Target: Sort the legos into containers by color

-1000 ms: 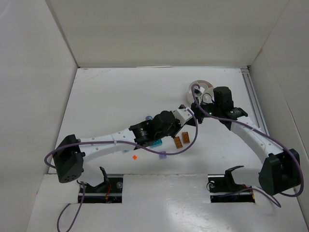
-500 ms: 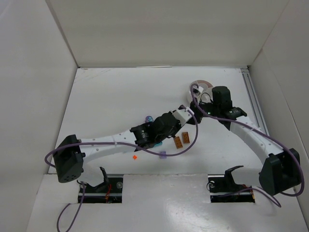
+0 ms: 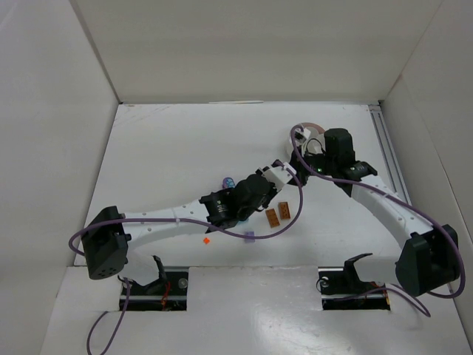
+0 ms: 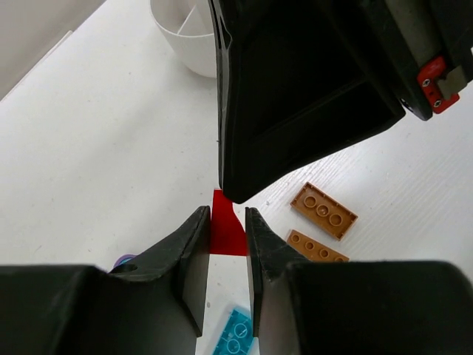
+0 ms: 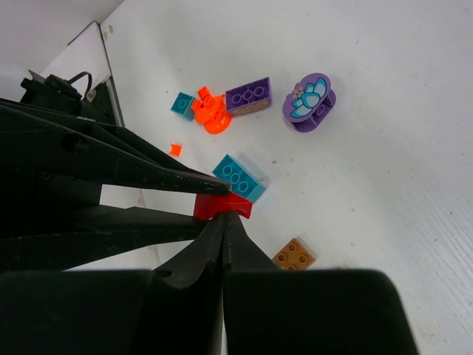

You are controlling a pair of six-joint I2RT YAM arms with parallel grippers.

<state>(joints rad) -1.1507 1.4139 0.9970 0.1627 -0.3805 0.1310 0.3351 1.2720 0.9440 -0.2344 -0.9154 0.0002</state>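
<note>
Legos (image 5: 248, 95) mostly lie loose on your desk (image 5: 369, 148), unsorted; your left hand (image 4: 227, 218) pinches a red brick (image 4: 228, 237), your right hand (image 5: 225, 219) closed tight, tips against it.

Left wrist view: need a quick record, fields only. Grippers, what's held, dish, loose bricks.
left gripper: jaws shut on red piece
right gripper: jaws shut, tips against the same red piece; grip on it unclear
dish: white, divided, beyond both grippers, top of view
loose: brown plates side by side; teal brick; purple bit
</note>
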